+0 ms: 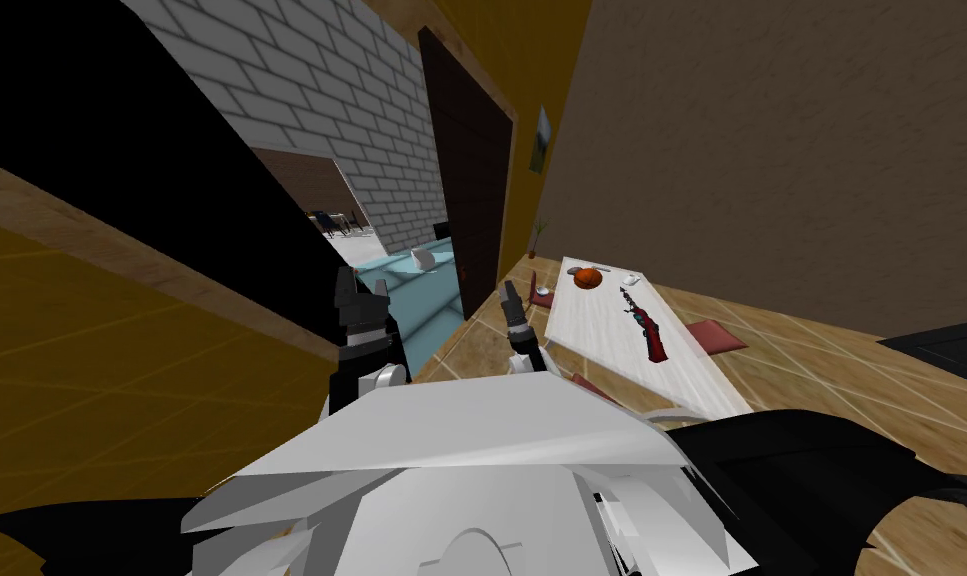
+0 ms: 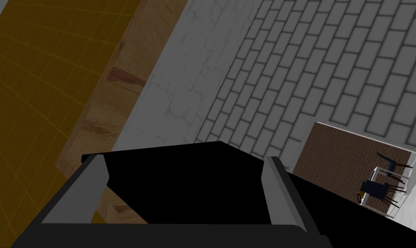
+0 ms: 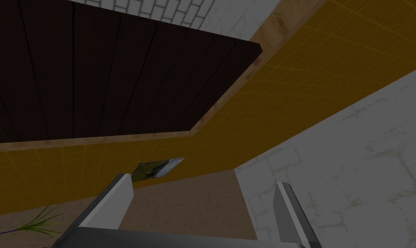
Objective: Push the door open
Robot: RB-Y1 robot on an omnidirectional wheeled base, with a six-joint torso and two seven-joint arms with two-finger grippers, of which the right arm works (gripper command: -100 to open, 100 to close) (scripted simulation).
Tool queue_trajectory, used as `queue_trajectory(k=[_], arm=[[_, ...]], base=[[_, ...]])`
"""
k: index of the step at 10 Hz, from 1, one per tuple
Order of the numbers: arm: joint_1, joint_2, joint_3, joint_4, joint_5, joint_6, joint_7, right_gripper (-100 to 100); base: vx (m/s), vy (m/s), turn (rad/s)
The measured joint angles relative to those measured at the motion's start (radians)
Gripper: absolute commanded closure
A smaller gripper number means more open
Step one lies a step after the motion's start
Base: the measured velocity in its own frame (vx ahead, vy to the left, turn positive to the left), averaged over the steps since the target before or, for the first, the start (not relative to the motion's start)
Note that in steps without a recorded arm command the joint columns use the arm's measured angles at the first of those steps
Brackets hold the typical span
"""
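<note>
Straight ahead of the arms, the dark brown door (image 1: 471, 190) stands open at the right edge of the doorway, beside the yellow wall (image 1: 546, 70). A grey brick wall (image 1: 351, 110) shows through the opening. The left gripper (image 1: 363, 287) and right gripper (image 1: 509, 292) are raised before the doorway, apart from the door. Both pairs of fingers are spread wide and hold nothing.

White table (image 1: 601, 330), orange ball (image 1: 587, 278), red cushion (image 1: 716, 335), wall picture (image 1: 542, 138), distant chairs (image 2: 383, 181)

One dark door (image 1: 471, 180), one white table (image 1: 611, 340), one orange round thing (image 1: 587, 278) and one wall picture (image 1: 542, 138) are counted here, tbh.
</note>
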Motion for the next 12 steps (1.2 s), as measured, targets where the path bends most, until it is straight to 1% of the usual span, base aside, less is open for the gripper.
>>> queue_trajectory(k=[1, 2, 3, 4, 5, 6, 7, 8, 9, 10, 11, 12], arm=[[-0.004, -0.002, 0.015, 0.017, -0.001, -0.001, -0.003, -100], [-0.013, -0.003, 0.032, 0.047, -0.003, -0.01, -0.006, -100], [-0.023, -0.011, 0.049, 0.07, -0.007, -0.013, -0.015, -100], [-0.032, -0.013, 0.063, 0.094, -0.01, -0.018, -0.021, -100], [-0.039, -0.013, 0.084, 0.115, -0.01, -0.018, -0.023, -100], [-0.05, -0.013, 0.098, 0.142, -0.012, -0.023, -0.027, -100], [-0.063, -0.018, 0.112, 0.17, -0.016, -0.028, -0.034, -100], [-0.063, -0.023, 0.128, 0.189, -0.018, -0.038, -0.039, -100], [-0.073, -0.024, 0.138, 0.207, -0.02, -0.04, -0.043, -100], [-0.081, -0.025, 0.156, 0.224, -0.021, -0.036, -0.047, -100], [-0.09, -0.022, 0.173, 0.252, -0.022, -0.041, -0.049, -100], [-0.093, -0.026, 0.185, 0.266, -0.024, -0.045, -0.053, -100]], base=[[0.149, -0.023, -0.03], [0.179, -0.024, -0.033], [0.169, -0.017, -0.018], [0.181, -0.01, -0.033], [0.148, -0.012, -0.023], [0.14, -0.032, -0.026], [0.149, -0.033, -0.02], [0.124, -0.026, -0.019], [0.141, -0.034, -0.033], [0.133, -0.033, -0.022], [0.115, -0.015, -0.014], [0.103, -0.006, -0.021]])
